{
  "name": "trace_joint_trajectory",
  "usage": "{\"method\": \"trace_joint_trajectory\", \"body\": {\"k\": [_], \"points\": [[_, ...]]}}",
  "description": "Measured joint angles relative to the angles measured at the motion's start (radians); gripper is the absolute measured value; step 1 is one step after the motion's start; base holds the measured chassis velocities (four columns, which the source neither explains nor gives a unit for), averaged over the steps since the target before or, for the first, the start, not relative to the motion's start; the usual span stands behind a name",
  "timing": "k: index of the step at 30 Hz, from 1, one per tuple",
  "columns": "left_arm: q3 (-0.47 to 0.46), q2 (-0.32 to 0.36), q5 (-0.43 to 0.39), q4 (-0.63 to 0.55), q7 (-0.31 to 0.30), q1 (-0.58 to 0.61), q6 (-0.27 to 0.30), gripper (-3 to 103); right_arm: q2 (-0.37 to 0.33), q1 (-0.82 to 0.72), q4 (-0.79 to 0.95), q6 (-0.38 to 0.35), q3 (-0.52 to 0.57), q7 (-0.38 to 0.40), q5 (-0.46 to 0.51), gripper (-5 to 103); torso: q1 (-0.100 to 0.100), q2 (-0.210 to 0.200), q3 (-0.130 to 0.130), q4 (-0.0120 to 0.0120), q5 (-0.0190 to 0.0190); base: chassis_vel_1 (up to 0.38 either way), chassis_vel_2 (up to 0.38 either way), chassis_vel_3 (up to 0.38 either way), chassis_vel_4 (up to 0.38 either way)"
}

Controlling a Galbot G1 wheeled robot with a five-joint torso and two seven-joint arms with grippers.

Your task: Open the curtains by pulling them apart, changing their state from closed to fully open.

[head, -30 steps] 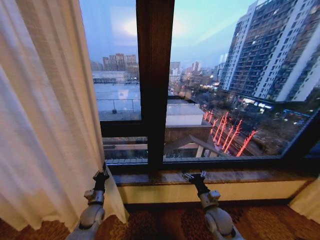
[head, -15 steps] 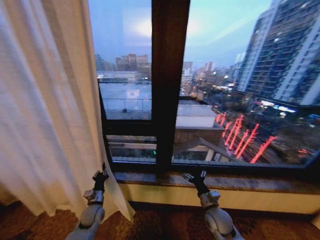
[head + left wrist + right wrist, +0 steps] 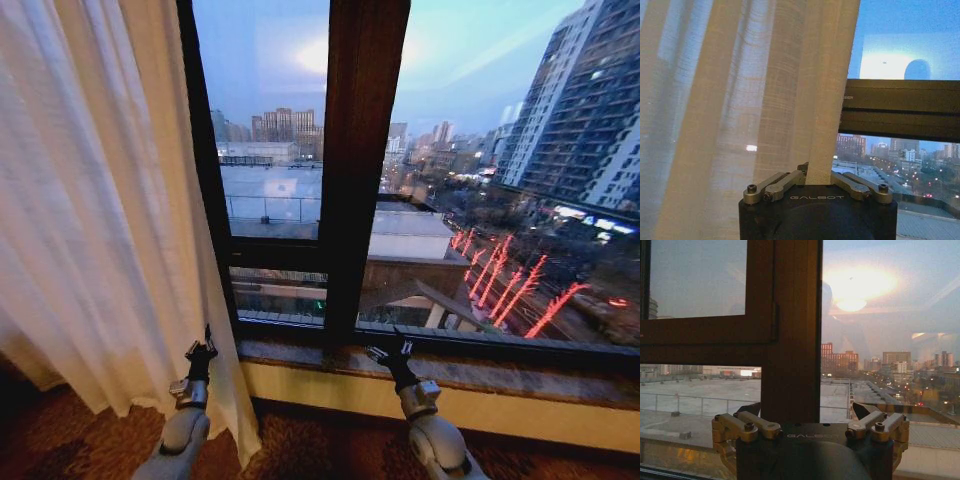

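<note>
Head view, left gripper (image 3: pixel 204 349) pinching sheer pleated curtains (image 3: pixel 90 220)

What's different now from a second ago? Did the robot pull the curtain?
Mostly the robot's camera swung left: the window frame and the city slid right across the head view. The left gripper stays shut on the curtain edge, with the panel still bunched at the left side. The right gripper stays open and empty, low in front of the sill. No new grab or release.
</note>
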Motion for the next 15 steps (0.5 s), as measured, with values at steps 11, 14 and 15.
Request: {"method": "trace_joint_trajectory", "body": {"k": [11,14,15], "points": [[0.002,0.002,-0.007,0.012,-0.002,-0.01,-0.005,0,0.0,0.0,0.0,0.0,0.0,0.0,0.0,100,0.0,0.0,0.0,-0.0001,0.0,-0.041,-0.045,-0.042,-0.04],[0.004,0.001,-0.006,0.016,-0.002,-0.014,-0.006,0,0.0,0.0,0.0,0.0,0.0,0.0,0.0,100,0.0,0.0,0.0,-0.0004,0.0,-0.063,-0.069,-0.051,-0.063],[0.004,0.0,-0.005,0.017,-0.001,-0.014,-0.006,0,0.0,0.0,0.0,0.0,0.0,0.0,0.0,100,0.0,0.0,0.0,-0.0004,0.0,-0.041,-0.048,-0.043,-0.06]]}}
